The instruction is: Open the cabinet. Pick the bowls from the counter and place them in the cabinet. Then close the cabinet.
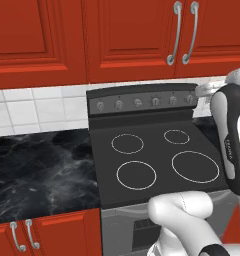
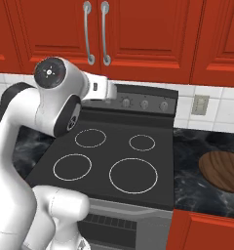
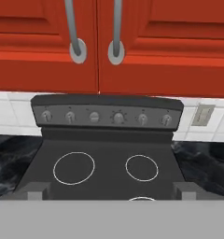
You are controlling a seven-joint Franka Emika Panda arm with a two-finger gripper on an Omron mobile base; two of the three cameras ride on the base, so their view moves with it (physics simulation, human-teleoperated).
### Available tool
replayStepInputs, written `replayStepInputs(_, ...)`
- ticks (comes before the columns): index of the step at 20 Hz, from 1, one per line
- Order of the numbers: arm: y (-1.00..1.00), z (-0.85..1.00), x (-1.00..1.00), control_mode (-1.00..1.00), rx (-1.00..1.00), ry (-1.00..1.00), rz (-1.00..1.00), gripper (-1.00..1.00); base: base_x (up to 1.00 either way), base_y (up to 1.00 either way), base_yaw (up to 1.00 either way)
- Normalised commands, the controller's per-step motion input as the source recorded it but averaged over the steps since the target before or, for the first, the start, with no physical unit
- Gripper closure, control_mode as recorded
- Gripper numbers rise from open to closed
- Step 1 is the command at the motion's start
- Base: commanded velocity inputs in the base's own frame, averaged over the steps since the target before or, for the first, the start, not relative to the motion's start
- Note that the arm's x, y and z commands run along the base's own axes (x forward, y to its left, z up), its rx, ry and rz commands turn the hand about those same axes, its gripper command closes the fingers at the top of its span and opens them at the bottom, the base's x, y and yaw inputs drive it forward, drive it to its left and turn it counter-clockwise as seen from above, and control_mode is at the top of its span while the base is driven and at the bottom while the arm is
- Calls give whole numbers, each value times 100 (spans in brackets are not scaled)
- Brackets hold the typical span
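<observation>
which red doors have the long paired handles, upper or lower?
The upper double-door cabinet above the stove: long curved silver handles meet at its centre. The lower doors carry short ones.

Cabinet [image 3: 97, 42]: mounted on the wall directly above the stovetop [image 2: 109, 161], doors shut, paired handles [image 1: 184, 32] meeting at the centre seam. Control panel [image 3: 107, 114]: upright at the rear of the stovetop, below the cabinet. Counter [image 1: 42, 170]: flanks the stovetop on both sides. Wooden bowl [image 2: 222, 170]: on the counter section right of the stovetop. Wall outlet [image 2: 200, 104]: behind that section, right of the control panel. Lower doors [image 1: 47, 235]: under the left counter section.
</observation>
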Motion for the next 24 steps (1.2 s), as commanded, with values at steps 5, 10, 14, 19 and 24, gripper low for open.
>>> replayStepInputs(5, 0, 47, 0, -100, -3, -10, 0, -100, 0, 0, 0)
replayStepInputs(10, 0, 42, 0, -100, -4, -11, 0, -100, 0, 0, 0)
replayStepInputs(14, 0, 28, 13, -100, -5, -12, 0, -100, 0, 0, 0)
replayStepInputs(19, 0, 21, 20, -100, -3, -6, 0, -100, 0, 0, 0)
replayStepInputs(24, 0, 6, 34, -100, -2, -7, 0, -100, 0, 0, 0)
